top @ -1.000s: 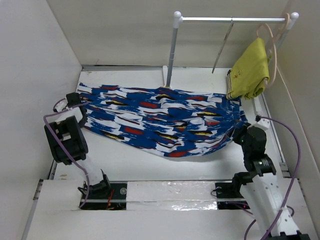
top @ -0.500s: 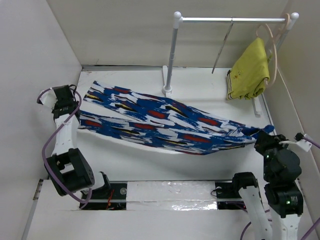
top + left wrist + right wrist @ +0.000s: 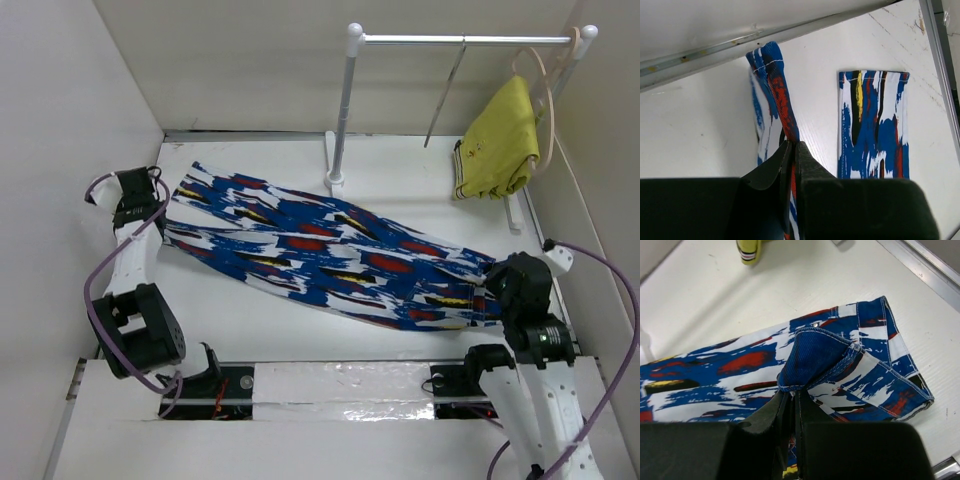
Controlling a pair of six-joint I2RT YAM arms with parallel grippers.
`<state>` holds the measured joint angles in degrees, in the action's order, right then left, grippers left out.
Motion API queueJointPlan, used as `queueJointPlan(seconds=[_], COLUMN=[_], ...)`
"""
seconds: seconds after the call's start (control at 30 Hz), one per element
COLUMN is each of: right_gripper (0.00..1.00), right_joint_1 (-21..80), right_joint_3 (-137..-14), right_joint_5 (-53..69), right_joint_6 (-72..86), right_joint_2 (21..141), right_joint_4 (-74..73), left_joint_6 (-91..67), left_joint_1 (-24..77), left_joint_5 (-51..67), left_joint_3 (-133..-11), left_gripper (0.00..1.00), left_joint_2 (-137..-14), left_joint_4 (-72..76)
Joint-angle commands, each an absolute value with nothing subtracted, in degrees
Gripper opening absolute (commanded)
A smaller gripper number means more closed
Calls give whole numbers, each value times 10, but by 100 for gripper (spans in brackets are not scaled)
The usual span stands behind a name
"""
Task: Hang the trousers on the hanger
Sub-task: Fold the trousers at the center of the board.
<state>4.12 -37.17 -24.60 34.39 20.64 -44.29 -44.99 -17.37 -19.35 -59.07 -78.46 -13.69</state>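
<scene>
Left end effector [image 3: 791, 145]: your fingers are pinched closed on one trouser leg near its hem, at the far left.
Right end effector [image 3: 789, 392]: clamped on a fold of the waistband, at the near right.
Why: gripping both ends lets you draw the cloth out long, probably for draping over the hanger's bar.
Trousers [image 3: 320, 250]: spread on the table [image 3: 400, 165]; long axis diagonal, hems far-left, waist near-right.
Hanger [image 3: 446, 92]: hangs from the rail [image 3: 460, 39], well apart.

My left gripper [image 3: 157, 208] holds one end of the trousers [image 3: 330, 250] by the left wall [image 3: 70, 110]. My right gripper [image 3: 497, 287] holds the other end. The trousers lie stretched across the white table [image 3: 260, 330]. The grey hanger [image 3: 446, 95] hangs on the rail [image 3: 440, 40], near a yellow garment [image 3: 498, 140].
</scene>
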Motion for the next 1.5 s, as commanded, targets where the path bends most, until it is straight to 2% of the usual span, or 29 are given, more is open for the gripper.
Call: queueJointPlan(seconds=[0.0,0.2,0.27,0.63,0.77,1.13,1.47], right_gripper=[4,3,3,1,1,0,2], right_joint_1=[38,38,11,-129,-162,-209,-204], right_joint_3=[-362,-377,-384,-362,-388,-426,-448], right_joint_5=[-279,-311,-309,-196,-146,-97,-64], right_joint_6=[345,341,330,289,283,269,273], right_joint_2=[254,363,399,518,586,695,784], right_joint_4=[-331,-244,-220,-97,-69,-27,18], left_joint_6=[-443,-419,-415,-403,-399,-377,-344], left_joint_1=[-169,-137,-132,-115,-110,-79,-62], left_joint_5=[-214,-279,-293,-301,-303,-338,-387], left_joint_3=[-642,-721,-751,-801,-830,-877,-919], left_gripper=[0,0,0,0,0,0,0], left_joint_2=[-802,-858,-884,-932,-954,-1014,-1007], left_joint_4=[-123,-135,-146,-122,-130,-140,-152])
